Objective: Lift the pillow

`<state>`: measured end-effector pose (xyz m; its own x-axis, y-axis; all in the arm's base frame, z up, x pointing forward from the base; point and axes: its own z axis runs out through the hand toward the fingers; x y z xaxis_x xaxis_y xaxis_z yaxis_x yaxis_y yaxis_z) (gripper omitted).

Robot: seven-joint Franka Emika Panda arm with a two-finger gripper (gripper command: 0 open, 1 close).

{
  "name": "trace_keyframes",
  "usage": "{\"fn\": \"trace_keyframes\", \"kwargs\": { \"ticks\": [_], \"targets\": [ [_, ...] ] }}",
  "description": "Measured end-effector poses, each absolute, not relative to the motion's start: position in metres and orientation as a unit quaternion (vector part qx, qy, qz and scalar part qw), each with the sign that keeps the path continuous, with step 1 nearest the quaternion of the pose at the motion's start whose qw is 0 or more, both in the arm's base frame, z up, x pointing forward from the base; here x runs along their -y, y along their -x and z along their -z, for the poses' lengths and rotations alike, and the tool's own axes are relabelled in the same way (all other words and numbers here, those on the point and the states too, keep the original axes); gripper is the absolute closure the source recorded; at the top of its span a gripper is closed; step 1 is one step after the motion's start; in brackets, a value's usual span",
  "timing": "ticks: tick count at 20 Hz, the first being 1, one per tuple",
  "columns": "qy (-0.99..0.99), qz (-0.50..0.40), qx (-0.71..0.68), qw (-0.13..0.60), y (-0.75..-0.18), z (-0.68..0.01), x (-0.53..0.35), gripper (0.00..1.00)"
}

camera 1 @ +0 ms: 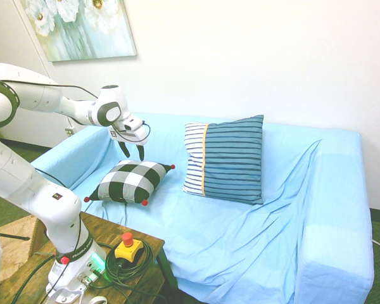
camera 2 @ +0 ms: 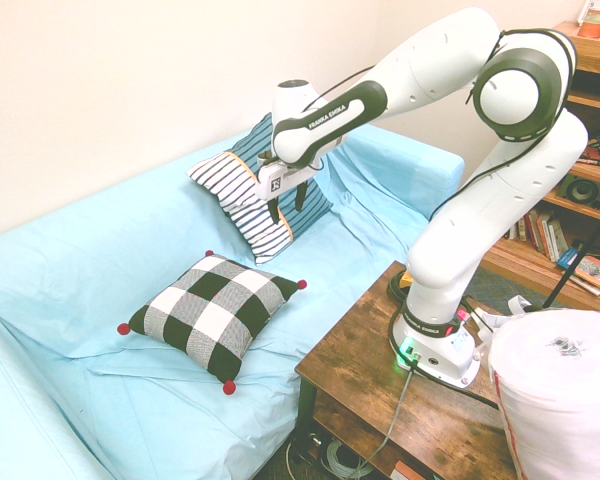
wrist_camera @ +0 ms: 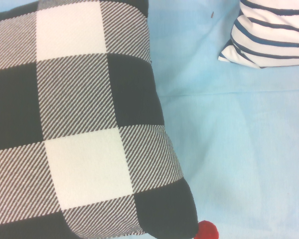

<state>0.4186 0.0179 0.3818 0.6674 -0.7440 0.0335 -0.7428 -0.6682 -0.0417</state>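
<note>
A sofa draped in a pale blue cover fills a white-walled room, with a flower painting on the wall behind it. The white arm's pincer hangs in the air above the seat, pointing down, its two dark fingers spread apart and holding nothing. Directly under it and slightly to the side lies the pillow, a small square cushion in black-and-white check with a red pom-pom at each corner; it rests flat on the seat, apart from the pincer, not yet touched. The wrist view looks straight down on one edge and corner of the pillow, with bare blue cover beside it. Further out from the pincer, past the pillow's far edge, a larger blue-and-white striped cushion leans upright against the sofa back, well apart from the pillow. Nearer the arm's base stands a wooden desk that carries the arm. The pillow looks soft, light and plump, so it will likely give and sag when pinched. A hold near an edge or corner, where the stuffing thins and the fabric can bunch between the fingers, seems safer than the puffy middle; the woven cloth should not be slippery.
</note>
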Motion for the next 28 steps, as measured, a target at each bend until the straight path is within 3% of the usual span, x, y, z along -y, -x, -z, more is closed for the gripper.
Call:
{"fn": "trace_keyframes", "kwargs": {
  "ticks": [4,10,19,28],
  "targets": [
    [0.917,0.022,-0.398,0.011,-0.418,-0.380,-0.027,0.00],
    [0.935,0.014,-0.355,-0.003,-0.410,-0.349,-0.113,0.00],
    [0.943,-0.020,-0.329,-0.035,-0.338,-0.243,-0.183,0.00],
    [0.948,-0.039,-0.317,-0.003,-0.310,-0.143,-0.208,0.00]
  ]
}}
